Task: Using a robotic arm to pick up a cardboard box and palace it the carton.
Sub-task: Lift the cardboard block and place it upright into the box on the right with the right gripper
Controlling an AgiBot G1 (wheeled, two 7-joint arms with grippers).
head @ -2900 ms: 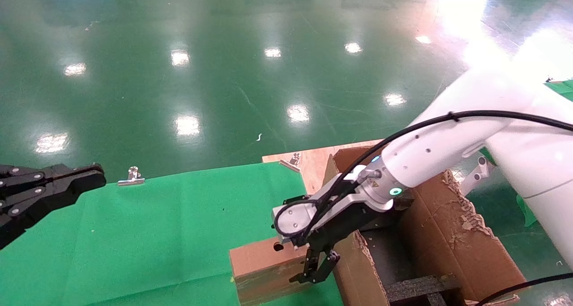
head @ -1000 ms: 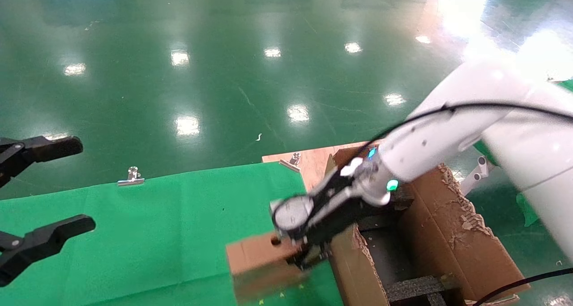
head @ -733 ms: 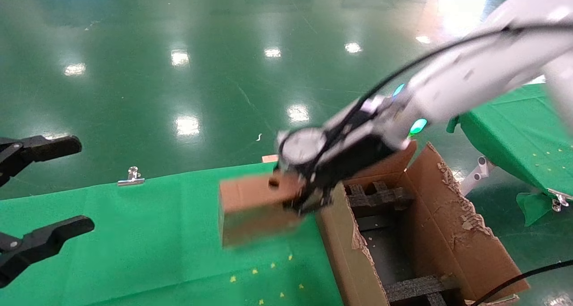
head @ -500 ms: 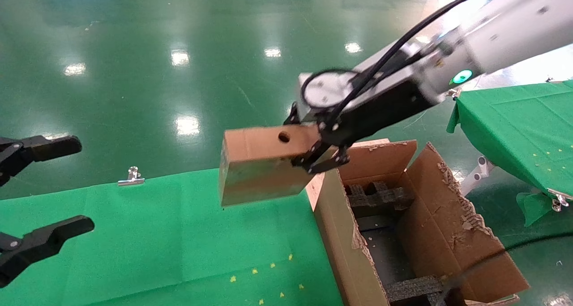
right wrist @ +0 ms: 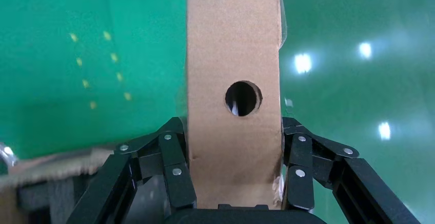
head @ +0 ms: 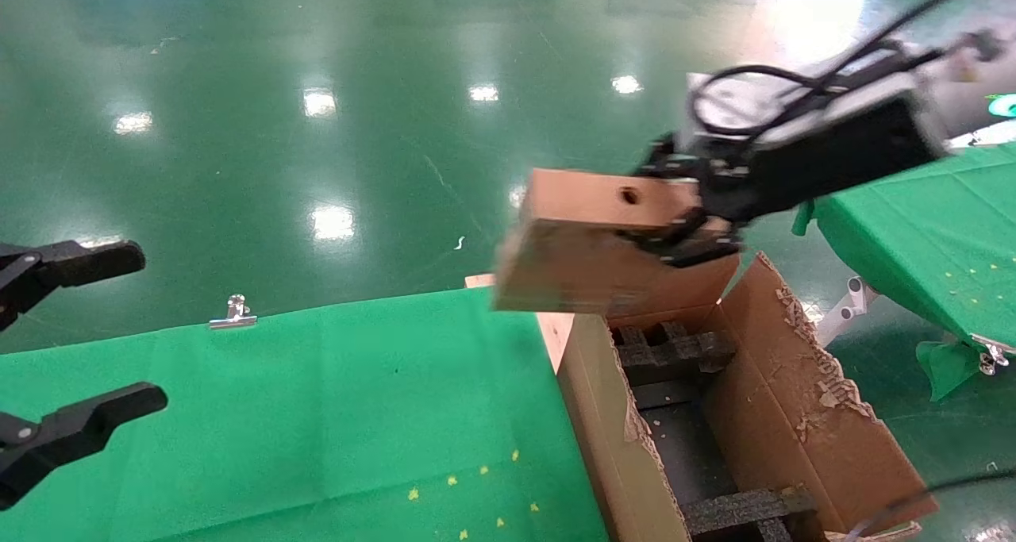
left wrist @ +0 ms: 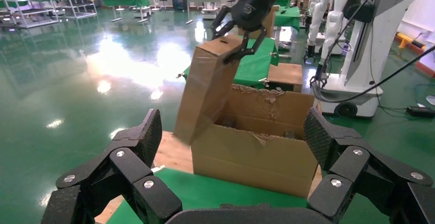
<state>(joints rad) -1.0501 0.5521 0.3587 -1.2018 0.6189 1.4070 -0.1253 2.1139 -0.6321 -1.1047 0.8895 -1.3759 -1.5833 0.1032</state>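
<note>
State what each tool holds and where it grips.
The right tool holds the small brown cardboard box by the two long sides of its end nearest the round hole, in the air over the large torn carton. The left tool is open and holds nothing.

The cardboard box (head: 591, 248) hangs above the carton (head: 762, 415), right of the green cloth (head: 317, 415).

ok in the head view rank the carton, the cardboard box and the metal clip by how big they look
1. carton, largest
2. cardboard box, held up in the right hand, nearer the camera, so it looks bigger than it would lying down
3. metal clip, far the smallest
</note>
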